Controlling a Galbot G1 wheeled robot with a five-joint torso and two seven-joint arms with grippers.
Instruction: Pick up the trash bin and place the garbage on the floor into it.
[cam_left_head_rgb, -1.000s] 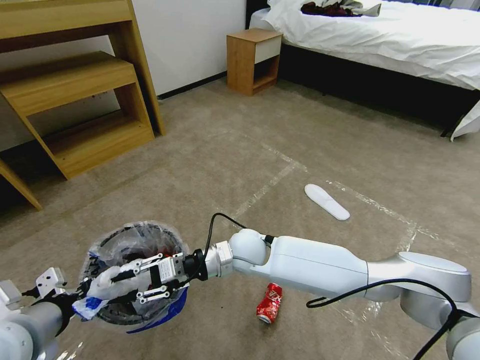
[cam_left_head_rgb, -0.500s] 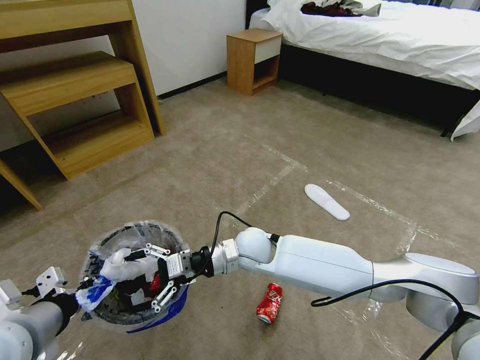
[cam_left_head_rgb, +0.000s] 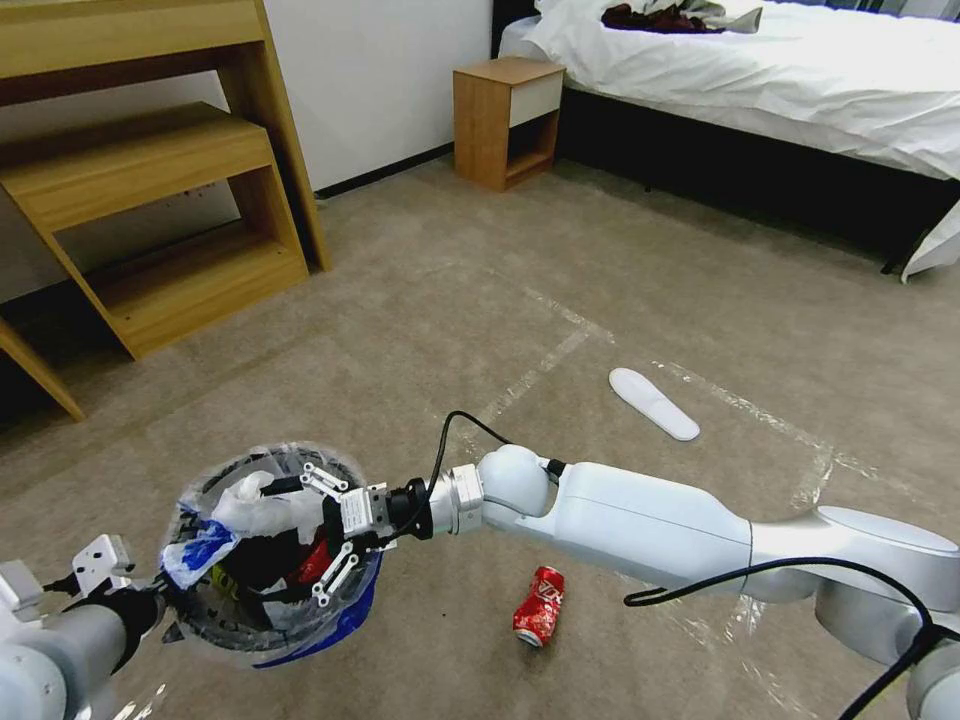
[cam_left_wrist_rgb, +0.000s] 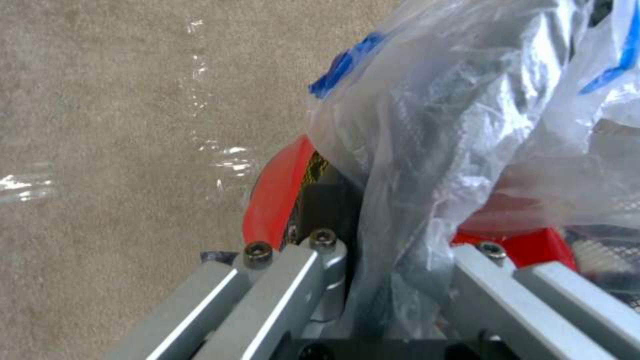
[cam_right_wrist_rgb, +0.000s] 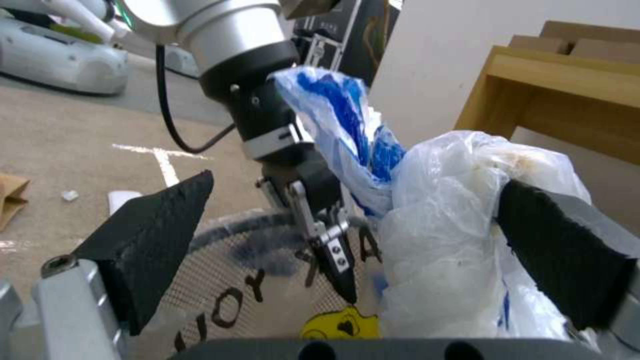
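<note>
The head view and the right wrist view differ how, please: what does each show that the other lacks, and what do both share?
Head view alone: the crushed red can and the white insole lying on the floor.

Right wrist view alone: a brown cardboard scrap on the carpet.

Both: the right gripper, jaws open over the trash bin, the white bagged wad, and the left gripper clamping the bin's rim.

Bright, even room light — glare on the tape strips, wrist views soft, edges bowed.
</note>
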